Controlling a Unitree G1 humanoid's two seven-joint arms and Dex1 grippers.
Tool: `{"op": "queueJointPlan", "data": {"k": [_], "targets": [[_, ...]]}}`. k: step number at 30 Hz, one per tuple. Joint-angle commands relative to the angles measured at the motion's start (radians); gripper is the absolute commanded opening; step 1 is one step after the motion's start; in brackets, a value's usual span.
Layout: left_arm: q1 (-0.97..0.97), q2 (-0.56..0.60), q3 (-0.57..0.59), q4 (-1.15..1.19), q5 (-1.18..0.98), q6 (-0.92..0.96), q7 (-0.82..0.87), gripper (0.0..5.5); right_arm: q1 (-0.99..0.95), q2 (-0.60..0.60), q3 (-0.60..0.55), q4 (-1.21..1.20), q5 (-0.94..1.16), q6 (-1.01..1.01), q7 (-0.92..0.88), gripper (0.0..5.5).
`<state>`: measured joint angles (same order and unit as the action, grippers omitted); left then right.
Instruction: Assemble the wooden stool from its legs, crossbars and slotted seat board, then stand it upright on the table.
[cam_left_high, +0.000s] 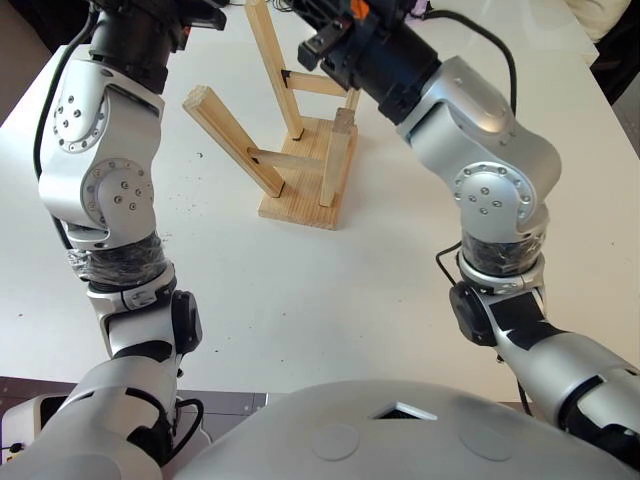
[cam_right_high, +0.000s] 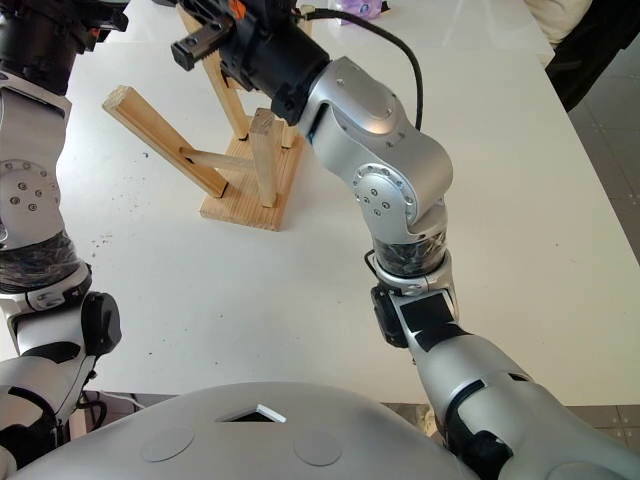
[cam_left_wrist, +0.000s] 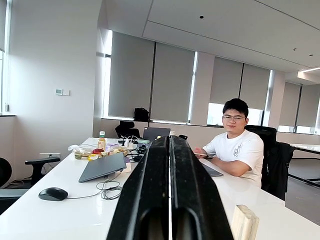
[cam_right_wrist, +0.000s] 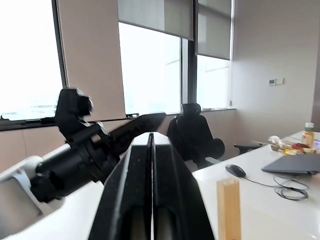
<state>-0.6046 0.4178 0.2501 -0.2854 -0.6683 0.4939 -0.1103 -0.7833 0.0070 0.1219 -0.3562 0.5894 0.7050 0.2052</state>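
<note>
Stool legs are pointing up off the slotted seat board, which is lying flat on the white table, so the stool is resting upside down toward the table's far side, between the two arms. We are counting three legs in plain sight: one leaning well outward to the left, one slanting up at the back, and one standing nearly straight at the front. What looks like a fourth is peeking out beside the front one. We are counting two crossbars: one is running from the leaning leg to the front leg, and the other is running off the back leg toward the right. There is one seat board.

The right forearm is crossing in front of the stool's far right corner and covering most of that fourth leg. Farther along the table a laptop, a mouse and a loop of cable are lying.

The left gripper is hanging above the table with its two fingers pressed flat together, gripping nothing; a leg's end is showing just beside it. The right gripper is likewise closed tight on nothing, hovering near the top of another leg without touching it.
</note>
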Motion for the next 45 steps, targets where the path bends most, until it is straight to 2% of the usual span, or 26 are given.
{"op": "queueJointPlan", "data": {"k": [1,3,6,8,12,17,20,23,26,29,37,39,41,43,45], "targets": [[-0.009,-0.017,-0.006,0.060,0.026,0.015,-0.006,0.03,-0.014,0.013,-0.003,-0.007,0.021,0.001,0.028,0.00],[0.026,-0.023,-0.022,0.104,0.038,0.033,-0.019,0.03,0.033,-0.023,0.049,0.011,-0.008,0.025,0.069,0.00],[0.113,-0.033,-0.068,0.166,0.066,0.077,-0.045,0.03,0.150,-0.112,0.190,0.065,-0.103,0.068,0.106,0.00],[0.185,-0.046,-0.095,0.151,0.075,0.096,-0.059,0.03,0.211,-0.124,0.222,0.091,-0.128,0.075,0.107,0.00],[0.209,-0.067,-0.077,0.109,0.065,0.102,-0.054,0.03,0.189,-0.043,0.114,0.092,-0.047,0.080,0.086,0.00],[0.093,-0.100,0.028,0.058,-0.010,0.045,-0.030,0.03,0.080,0.023,-0.073,0.069,0.106,0.108,0.050,0.00],[0.010,-0.122,0.127,-0.014,-0.109,-0.008,0.002,0.03,-0.002,0.026,-0.199,0.057,0.204,0.106,0.010,0.00],[-0.055,-0.129,0.218,-0.100,-0.288,-0.026,0.033,0.03,-0.049,-0.026,-0.282,0.076,0.235,0.086,0.002,0.00],[-0.041,-0.139,0.317,-0.126,-0.509,-0.038,0.085,0.03,-0.023,-0.117,-0.295,0.119,0.165,0.061,0.025,0.00],[0.003,-0.171,0.404,-0.086,-0.701,-0.067,0.220,0.03,0.041,-0.200,-0.276,0.124,0.088,0.033,0.044,0.00],[0.170,-0.121,0.422,-0.027,-0.843,-0.028,0.334,0.03,0.247,-0.361,-0.194,0.074,-0.060,0.008,0.127,0.00],[0.236,-0.071,0.441,0.010,-0.835,0.004,0.313,0.03,0.285,-0.403,-0.143,0.097,-0.115,-0.018,0.169,0.00],[0.358,0.028,0.427,0.100,-0.731,0.065,0.200,0.03,0.322,-0.430,-0.091,0.125,-0.161,-0.045,0.215,0.00],[0.545,0.147,0.311,0.135,-0.524,0.101,-0.002,0.03,0.333,-0.430,-0.059,0.146,-0.172,-0.062,0.261,0.00],[0.802,0.232,0.167,0.041,-0.363,0.094,-0.268,0.03,0.317,-0.430,-0.013,0.185,-0.188,-0.091,0.329,0.00]]}}
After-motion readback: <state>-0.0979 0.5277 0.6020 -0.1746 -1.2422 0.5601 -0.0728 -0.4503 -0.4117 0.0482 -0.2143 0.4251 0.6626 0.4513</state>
